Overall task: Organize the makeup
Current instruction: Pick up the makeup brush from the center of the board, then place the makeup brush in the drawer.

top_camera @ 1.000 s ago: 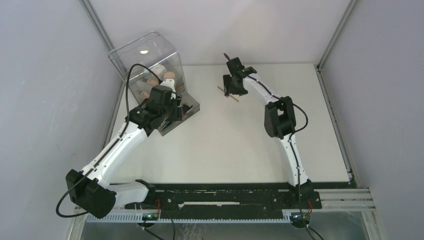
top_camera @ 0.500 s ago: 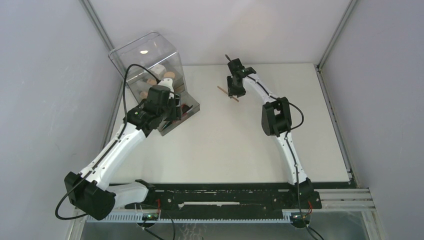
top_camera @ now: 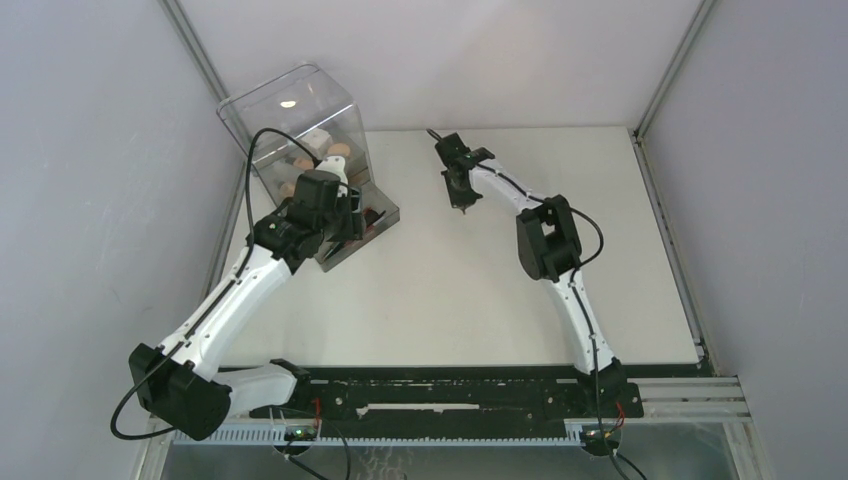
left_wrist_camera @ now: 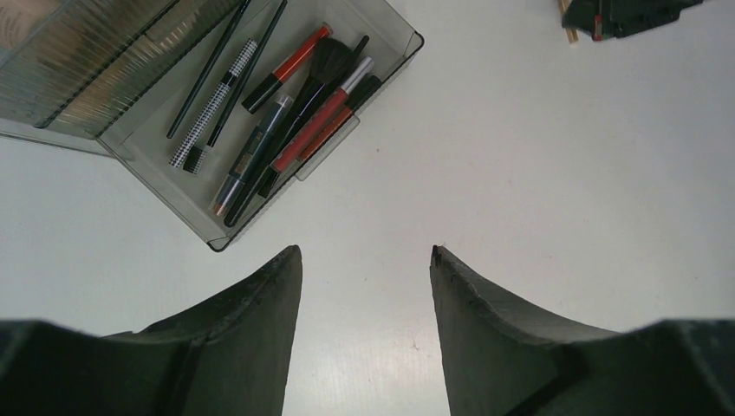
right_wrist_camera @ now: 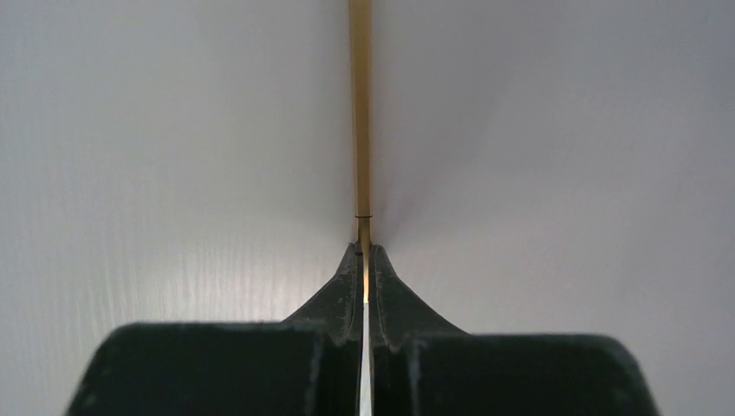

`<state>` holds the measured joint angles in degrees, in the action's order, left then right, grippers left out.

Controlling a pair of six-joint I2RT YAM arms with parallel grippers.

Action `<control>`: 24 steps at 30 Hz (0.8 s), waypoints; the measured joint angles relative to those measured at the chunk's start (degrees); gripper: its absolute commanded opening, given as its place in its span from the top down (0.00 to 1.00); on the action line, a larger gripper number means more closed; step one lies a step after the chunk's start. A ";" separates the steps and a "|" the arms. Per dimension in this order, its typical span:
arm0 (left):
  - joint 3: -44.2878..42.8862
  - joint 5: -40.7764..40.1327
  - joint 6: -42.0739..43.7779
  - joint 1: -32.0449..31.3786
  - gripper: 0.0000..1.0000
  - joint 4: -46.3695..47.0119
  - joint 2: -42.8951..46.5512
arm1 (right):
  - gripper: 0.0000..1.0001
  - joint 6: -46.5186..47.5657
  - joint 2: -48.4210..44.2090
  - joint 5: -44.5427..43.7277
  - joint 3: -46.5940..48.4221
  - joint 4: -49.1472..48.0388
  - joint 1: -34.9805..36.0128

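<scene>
A thin tan stick-like makeup tool [right_wrist_camera: 360, 104] runs straight away from my right gripper [right_wrist_camera: 362, 250], which is shut on its near end just above the white table. In the top view the right gripper [top_camera: 461, 192] points down at mid-back of the table. My left gripper [left_wrist_camera: 364, 251] hangs open with nothing between its fingers, just in front of the pulled-out grey drawer [left_wrist_camera: 414, 39]. The drawer holds several black brushes and pencils and red lip tubes [left_wrist_camera: 299, 108]. In the top view the left gripper [top_camera: 348, 216] sits over that drawer [top_camera: 387, 213].
The big clear plastic box [top_camera: 295, 115] stands at the back left with round tan and white items inside. The left wrist view shows its ribbed drawer front [left_wrist_camera: 78, 69] and the right gripper [left_wrist_camera: 628, 13] at the top right.
My right gripper has closed on the tan stick that lay on the table and has turned and shifted slightly down. The left arm has barely moved.
</scene>
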<state>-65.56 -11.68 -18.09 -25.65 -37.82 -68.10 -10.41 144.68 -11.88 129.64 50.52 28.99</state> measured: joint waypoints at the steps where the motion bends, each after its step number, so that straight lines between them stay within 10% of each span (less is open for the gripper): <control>1: 0.00 0.11 0.00 0.04 0.39 0.00 -0.02 | 1.00 -0.02 -1.86 0.00 -3.41 -1.29 0.31; 14: 4.59 12.22 -8.72 0.59 0.33 8.02 -2.47 | 1.00 -7.15 -37.94 16.04 -57.79 -19.30 3.39; 24: 11.30 25.46 -20.87 -0.50 0.33 22.03 -9.01 | 1.00 -17.29 -50.53 28.72 -70.12 -34.64 5.73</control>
<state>-54.26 13.78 -38.96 -26.15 -15.79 -77.10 -27.70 94.15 16.84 59.53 15.88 34.72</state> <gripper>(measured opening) 0.674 0.008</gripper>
